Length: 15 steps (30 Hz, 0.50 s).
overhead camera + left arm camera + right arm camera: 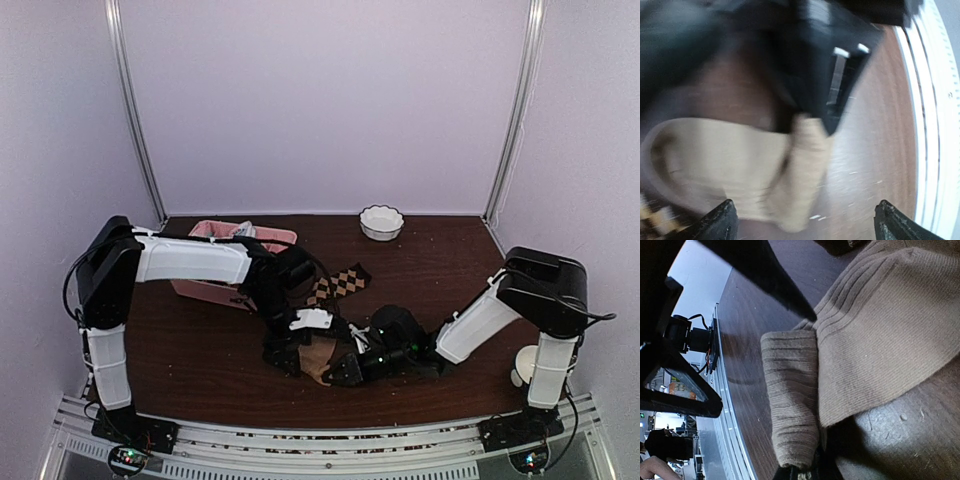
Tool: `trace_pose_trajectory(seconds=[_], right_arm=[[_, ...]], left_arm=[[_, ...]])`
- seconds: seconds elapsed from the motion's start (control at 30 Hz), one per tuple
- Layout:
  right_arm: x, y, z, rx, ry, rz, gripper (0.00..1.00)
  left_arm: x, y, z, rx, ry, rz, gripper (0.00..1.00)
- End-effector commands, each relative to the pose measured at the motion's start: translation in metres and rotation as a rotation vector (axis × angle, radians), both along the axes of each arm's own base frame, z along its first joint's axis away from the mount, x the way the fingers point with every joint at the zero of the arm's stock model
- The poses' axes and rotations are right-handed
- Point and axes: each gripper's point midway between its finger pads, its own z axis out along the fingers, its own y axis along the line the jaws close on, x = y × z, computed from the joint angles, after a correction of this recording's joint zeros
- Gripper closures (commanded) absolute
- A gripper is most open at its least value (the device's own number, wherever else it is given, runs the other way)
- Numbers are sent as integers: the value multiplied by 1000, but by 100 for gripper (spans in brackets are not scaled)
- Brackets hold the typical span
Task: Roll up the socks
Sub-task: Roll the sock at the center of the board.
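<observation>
My left tool (807, 222) hangs wide open over the tan sock (730, 160) on the tabletop (875, 150). My right tool (802, 474) is pinched tight on that sock's folded edge. The brown sock with diamonds (340, 283) lies just behind, near the pink tray (205, 291).

I record the table (450, 270) layout as follows: the tray (272, 236) sits at the rear left, and the bowl (381, 222) at the rear, right of centre, well apart from it. The patterned sock (343, 281) lies on the table just right of the tray and in front of the bowl. The plain sock (318, 358) lies nearer me at front centre, one end just beside the patterned sock, with my left gripper (283, 356) over its left side and my right gripper (338, 372) on its folded right edge
</observation>
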Motion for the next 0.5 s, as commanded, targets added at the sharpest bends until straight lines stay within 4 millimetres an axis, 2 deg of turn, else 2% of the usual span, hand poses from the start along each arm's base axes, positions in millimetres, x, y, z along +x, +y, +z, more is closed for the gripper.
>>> trace_pose_trajectory(seconds=[0.0, 0.07, 0.17, 0.37, 0.4, 0.47], right_arm=[[-43, -87, -101, -443, 253, -62, 100], [-41, -86, -100, -437, 254, -69, 100], [-39, -83, -98, -424, 253, -78, 100], [-36, -80, -97, -409, 254, -91, 100], [-36, -80, -97, -409, 254, -92, 100], [-35, -80, -97, -408, 253, -95, 100]], left_arm=[[-3, -10, 4, -39, -8, 10, 3], [-4, -13, 8, -75, -38, 7, 3], [-11, -18, 6, -93, -53, -19, 15], [-17, -18, -17, -44, -3, -15, 66], [-17, -17, -21, -36, -2, -12, 71], [-17, -15, -26, -23, 0, -12, 74]])
